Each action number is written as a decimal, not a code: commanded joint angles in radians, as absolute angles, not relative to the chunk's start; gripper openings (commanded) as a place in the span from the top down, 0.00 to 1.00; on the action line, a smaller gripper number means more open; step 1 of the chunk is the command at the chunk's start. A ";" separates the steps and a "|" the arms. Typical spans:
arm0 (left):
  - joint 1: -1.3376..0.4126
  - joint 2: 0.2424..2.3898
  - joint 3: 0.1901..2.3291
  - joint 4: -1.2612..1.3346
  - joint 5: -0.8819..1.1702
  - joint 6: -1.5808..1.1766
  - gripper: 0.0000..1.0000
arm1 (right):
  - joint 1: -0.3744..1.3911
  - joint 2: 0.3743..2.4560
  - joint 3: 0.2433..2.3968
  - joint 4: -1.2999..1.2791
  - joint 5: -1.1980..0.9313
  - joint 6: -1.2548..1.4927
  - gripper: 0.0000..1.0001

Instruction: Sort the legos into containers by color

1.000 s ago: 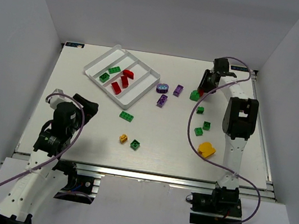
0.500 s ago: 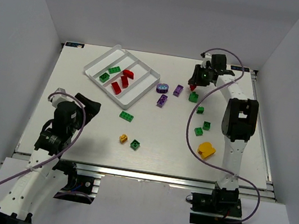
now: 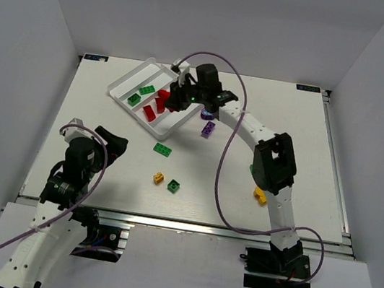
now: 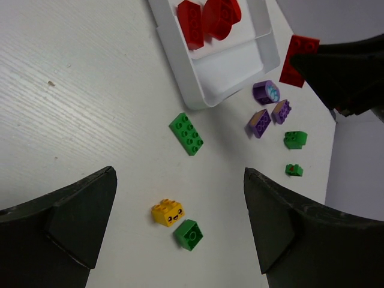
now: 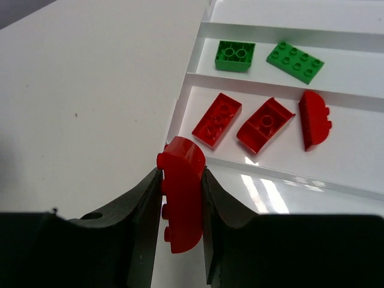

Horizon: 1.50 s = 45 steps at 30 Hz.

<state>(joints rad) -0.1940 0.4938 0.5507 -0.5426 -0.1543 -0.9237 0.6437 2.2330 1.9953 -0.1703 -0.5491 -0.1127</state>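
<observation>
My right gripper (image 5: 180, 180) is shut on a red curved lego (image 5: 181, 201), holding it on edge above the near rim of the white tray (image 3: 128, 74). One of the containers holds three red legos (image 5: 265, 125). The one beyond it holds two green legos (image 5: 295, 60). My left gripper (image 4: 179, 174) hangs open over the table with nothing between its fingers. Below it lie a yellow lego (image 4: 167, 212) and a green lego (image 4: 192, 234). The held red lego (image 4: 298, 60) also shows in the left wrist view.
A flat green lego (image 3: 162, 149) lies between the tray and my left gripper (image 3: 109, 138). Purple legos (image 4: 259, 123) and a round purple one (image 4: 266, 92) lie right of the tray, with green legos (image 4: 295, 139) beyond. The right arm (image 3: 253, 128) spans the table's middle.
My right gripper shut on the red lego at the far right and swung left with it to the tray. The left arm has barely moved.
</observation>
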 commanded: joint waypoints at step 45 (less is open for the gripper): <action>-0.193 0.672 0.686 -0.586 0.021 -0.873 0.11 | 0.641 2.389 2.109 0.198 -0.234 -0.165 0.11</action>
<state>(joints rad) -0.1940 0.6197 0.6441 -0.6342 -0.0395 -0.8558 0.6697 2.5717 2.1368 0.2558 -0.1638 -0.0906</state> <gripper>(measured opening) 0.904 0.853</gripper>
